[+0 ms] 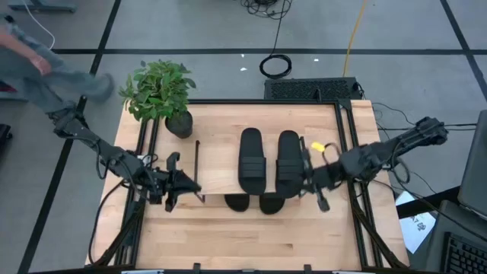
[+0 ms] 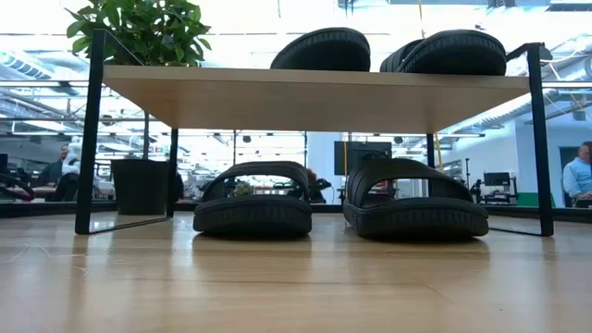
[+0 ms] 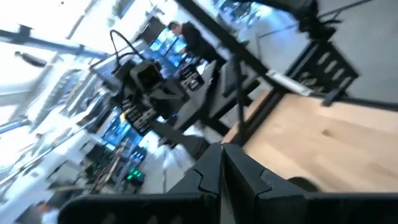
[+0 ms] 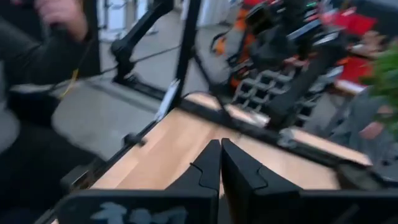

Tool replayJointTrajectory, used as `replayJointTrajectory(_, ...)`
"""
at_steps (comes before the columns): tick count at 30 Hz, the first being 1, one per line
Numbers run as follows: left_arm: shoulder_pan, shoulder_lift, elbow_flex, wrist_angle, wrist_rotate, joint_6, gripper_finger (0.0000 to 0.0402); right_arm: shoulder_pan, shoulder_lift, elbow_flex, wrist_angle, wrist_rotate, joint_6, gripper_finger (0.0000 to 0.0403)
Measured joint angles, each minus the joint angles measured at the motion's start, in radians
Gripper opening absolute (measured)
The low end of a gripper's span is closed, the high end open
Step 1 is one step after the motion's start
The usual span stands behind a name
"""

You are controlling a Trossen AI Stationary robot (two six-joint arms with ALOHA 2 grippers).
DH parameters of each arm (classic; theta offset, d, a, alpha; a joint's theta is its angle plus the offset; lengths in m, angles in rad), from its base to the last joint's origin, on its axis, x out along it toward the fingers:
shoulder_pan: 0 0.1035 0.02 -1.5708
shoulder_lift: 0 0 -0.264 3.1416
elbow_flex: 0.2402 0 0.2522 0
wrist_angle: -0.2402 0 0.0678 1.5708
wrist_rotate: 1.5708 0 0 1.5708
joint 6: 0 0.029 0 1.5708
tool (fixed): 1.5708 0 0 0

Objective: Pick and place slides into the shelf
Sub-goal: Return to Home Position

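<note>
Four black ribbed-strap slides (image 2: 252, 202) are stowed: two atop the light wooden, black-wire-framed shelf (image 2: 314, 97), two beneath. Left gripper (image 3: 221, 155) sits just left of it, right gripper (image 4: 221, 150) just right, both closed and empty. This looks like the homing step; next, lift both arms clear of the frame.

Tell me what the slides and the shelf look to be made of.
The slides: matte black, likely moulded rubber or foam, judging by the ribbed sides and soft rounded edges. The shelf: its board looks like pale wood or wood veneer with faint grain; its frame appears to be thin black-painted metal rod.
</note>
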Motion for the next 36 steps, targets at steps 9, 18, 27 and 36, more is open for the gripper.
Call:
replayJointTrajectory(9, 0.236, -0.019, 0.137, -0.12, 0.022, -0.127, 0.0021, -0.141, -0.187, 0.0, -0.057, -0.001, -0.004, 0.0004)
replayJointTrajectory(18, 0.281, -0.261, 0.113, -0.262, 0.021, -0.234, 0.0003, -0.127, -0.414, -0.084, -0.236, 0.11, 0.05, 0.0004)
replayJointTrajectory(27, 0.256, -0.43, -0.092, -0.116, -0.014, -0.249, 0.0001, -0.102, -0.596, -0.319, -0.064, 0.104, 0.083, 0.0004)
replayJointTrajectory(36, 0.185, -0.468, -0.268, 0.15, -0.187, -0.161, 0.0, -0.102, -0.697, -0.425, -0.015, 0.105, 0.154, 0.0004)
